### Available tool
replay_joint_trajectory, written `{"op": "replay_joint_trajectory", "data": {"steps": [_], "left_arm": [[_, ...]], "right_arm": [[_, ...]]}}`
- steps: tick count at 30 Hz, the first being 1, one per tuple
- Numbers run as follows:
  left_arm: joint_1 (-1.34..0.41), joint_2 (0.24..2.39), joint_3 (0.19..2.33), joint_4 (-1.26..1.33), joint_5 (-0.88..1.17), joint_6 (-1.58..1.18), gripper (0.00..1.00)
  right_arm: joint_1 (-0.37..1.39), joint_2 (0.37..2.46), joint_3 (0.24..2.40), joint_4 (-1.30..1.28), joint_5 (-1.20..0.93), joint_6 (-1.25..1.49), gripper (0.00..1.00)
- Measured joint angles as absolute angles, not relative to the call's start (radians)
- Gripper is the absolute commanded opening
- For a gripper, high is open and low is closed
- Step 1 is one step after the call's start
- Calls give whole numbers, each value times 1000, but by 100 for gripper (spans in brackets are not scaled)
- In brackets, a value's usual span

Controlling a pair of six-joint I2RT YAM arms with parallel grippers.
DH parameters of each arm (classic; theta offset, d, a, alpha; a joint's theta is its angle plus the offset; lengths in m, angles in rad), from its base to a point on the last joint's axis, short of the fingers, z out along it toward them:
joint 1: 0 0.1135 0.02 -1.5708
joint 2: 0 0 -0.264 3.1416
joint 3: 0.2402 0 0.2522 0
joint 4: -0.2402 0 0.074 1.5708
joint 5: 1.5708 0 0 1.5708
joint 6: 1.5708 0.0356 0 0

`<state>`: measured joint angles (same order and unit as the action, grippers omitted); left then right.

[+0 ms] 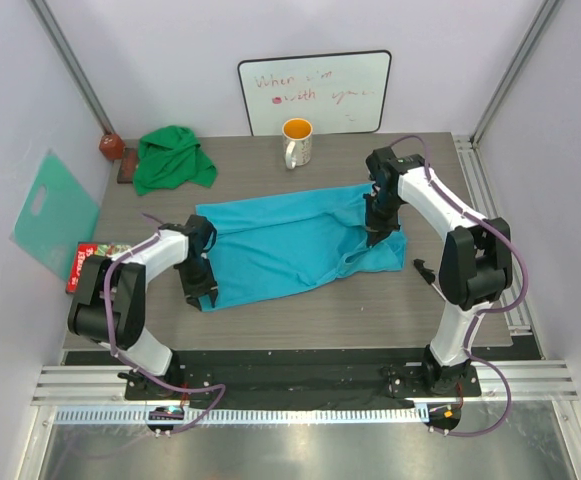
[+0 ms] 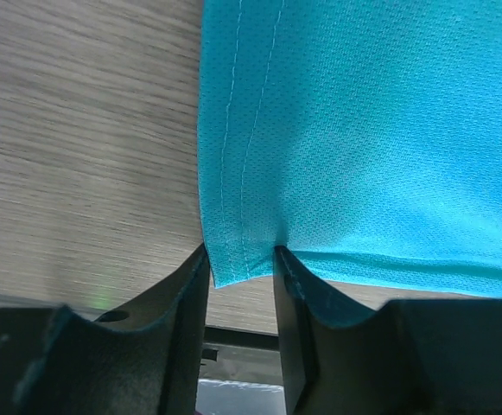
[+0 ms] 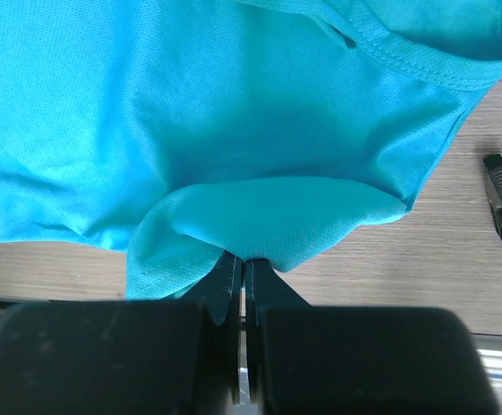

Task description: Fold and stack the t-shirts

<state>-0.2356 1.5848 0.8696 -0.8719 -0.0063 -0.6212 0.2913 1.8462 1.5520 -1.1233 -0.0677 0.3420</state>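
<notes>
The turquoise t-shirt (image 1: pixel 290 250) lies spread across the middle of the table, its collar end bunched at the right. The green t-shirt (image 1: pixel 173 158) sits crumpled at the back left. My left gripper (image 1: pixel 200 288) is at the turquoise shirt's near-left corner. In the left wrist view that hem corner (image 2: pixel 233 259) hangs between the spread fingers of the left gripper (image 2: pixel 240 264), which is open. My right gripper (image 1: pixel 372 232) is over the shirt's right end. In the right wrist view the right gripper (image 3: pixel 244 259) is shut on a fold of the turquoise cloth (image 3: pixel 268 216).
An orange-lined mug (image 1: pixel 297 142) and a whiteboard (image 1: pixel 315 92) stand at the back. A mint plastic sheet (image 1: pixel 55 210) leans at the left wall above a red packet (image 1: pixel 90 262). A small black object (image 1: pixel 423 270) lies right of the shirt.
</notes>
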Motion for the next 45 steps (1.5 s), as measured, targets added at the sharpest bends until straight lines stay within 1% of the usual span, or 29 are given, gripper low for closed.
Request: {"op": "replay_joint_trajectory", "data": {"steps": [2,8,11,17,27,32,37,45], "left_arm": [[-236,1586,867,-866,-7,-622,31],[-236,1587,865,-860,-7,-625,15],[-236,1587,865,-860,-8,-625,12],[-236,1592,896,-885,-40,-616,12],[-235,1592,1099,-957,-79,-569,14],[-227,1593,1162,-982,-86,-541,14],[-204,1620,1209,-997,-91,-518,14],[-176,1686,1300,-1008,-105,-500,13]], "right_arm": [[291,1846,1552,-1123,-74,342,1],[290,1846,1552,-1122,-86,342,1],[285,1846,1551,-1122,-89,342,1],[262,1843,1531,-1112,-89,342,1],[191,1813,1544,-1092,-80,341,1],[174,1830,1622,-1090,-82,338,1],[173,1908,1739,-1072,-91,334,1],[173,2009,1809,-1072,-100,331,1]]}}
